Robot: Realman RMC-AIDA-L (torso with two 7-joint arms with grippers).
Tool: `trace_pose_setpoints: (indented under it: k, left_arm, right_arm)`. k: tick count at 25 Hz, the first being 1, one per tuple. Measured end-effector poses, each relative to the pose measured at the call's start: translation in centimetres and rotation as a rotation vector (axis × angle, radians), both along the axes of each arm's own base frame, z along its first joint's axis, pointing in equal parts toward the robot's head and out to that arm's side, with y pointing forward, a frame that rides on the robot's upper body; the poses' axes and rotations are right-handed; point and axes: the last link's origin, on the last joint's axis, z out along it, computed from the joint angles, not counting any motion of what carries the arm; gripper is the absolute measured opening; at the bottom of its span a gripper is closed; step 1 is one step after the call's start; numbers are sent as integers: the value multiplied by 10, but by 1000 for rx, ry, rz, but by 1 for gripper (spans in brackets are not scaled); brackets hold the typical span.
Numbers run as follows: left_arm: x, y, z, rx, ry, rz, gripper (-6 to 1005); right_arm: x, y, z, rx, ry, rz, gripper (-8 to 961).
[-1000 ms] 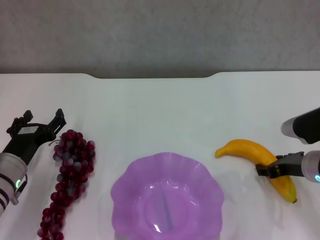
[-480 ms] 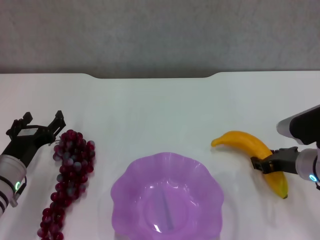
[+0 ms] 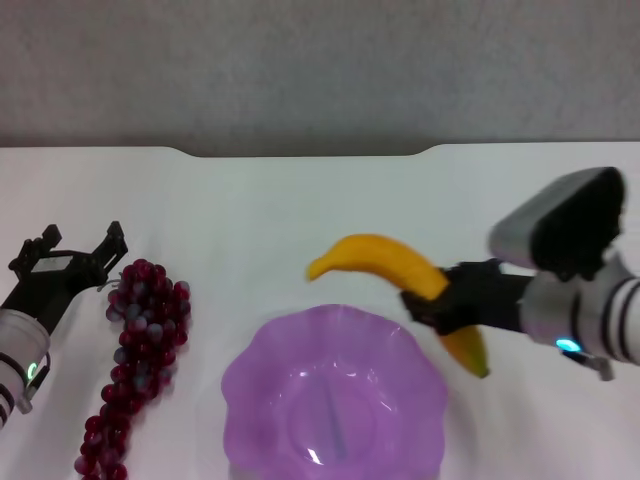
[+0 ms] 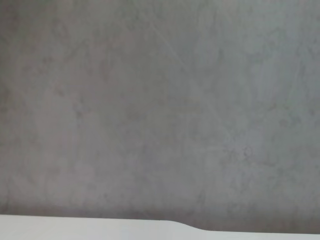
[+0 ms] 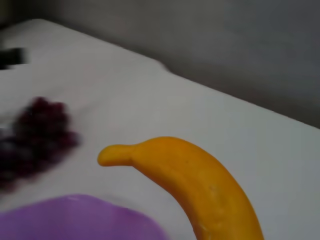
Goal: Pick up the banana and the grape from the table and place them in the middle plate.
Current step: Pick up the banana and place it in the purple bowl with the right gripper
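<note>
Banana [image 3: 385, 265] first — it is up off the table [image 3: 300, 210], held in the air by the right gripper [image 3: 445, 305]. The black fingers are closed tight around the lower half of the banana, near its dark tip. The banana's other end points toward the robot's left and hangs just past the far rim of the middle plate [image 3: 250, 380]. The plate is purple with a wavy edge, and it sits on the table near the robot. In the right wrist view the banana [image 5: 200, 185] fills the near part of the picture, with the plate's [image 5: 80, 220] purple rim under it and the grape [image 5: 37, 132] farther off on the white table [image 5: 200, 120]. The grape [image 3: 135, 360] lies on the table to the left of the plate — a long dark red bunch, apart from the plate. The left gripper [image 3: 70, 255] sits just beside the top of the bunch, its two fingers spread apart and holding nothing. The left wrist view shows only a grey wall [image 4: 160, 100] and a thin strip of table [image 4: 75, 227].
</note>
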Motion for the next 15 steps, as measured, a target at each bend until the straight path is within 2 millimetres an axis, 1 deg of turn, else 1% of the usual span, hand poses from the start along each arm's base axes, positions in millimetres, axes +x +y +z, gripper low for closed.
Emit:
trace_pose_setpoints:
  k: [2, 3, 4, 7, 8, 11, 15]
  left_arm:
    - [2, 1, 0, -1, 1, -5, 877]
    - [2, 2, 0, -1, 1, -7, 877]
    - [3, 2, 0, -2, 2, -8, 877]
    - [4, 3, -1, -3, 2, -11, 877]
    - [4, 3, -1, -3, 1, -12, 877]
    - [4, 3, -1, -3, 0, -12, 876]
    - [4, 3, -1, -3, 1, -12, 876]
  right_arm:
    - [-13, -2, -12, -42, 5, 34, 515]
    - [-24, -5, -25, -79, 7, 69, 517]
    - [-24, -5, -25, -79, 7, 69, 518]
    - [-35, -10, -44, -122, -7, 117, 522]
    - [-36, -11, -51, -135, -16, 130, 524]
    - [-34, -14, -61, -163, -44, 144, 528]
    - [-26, -15, -64, -162, -69, 150, 533]
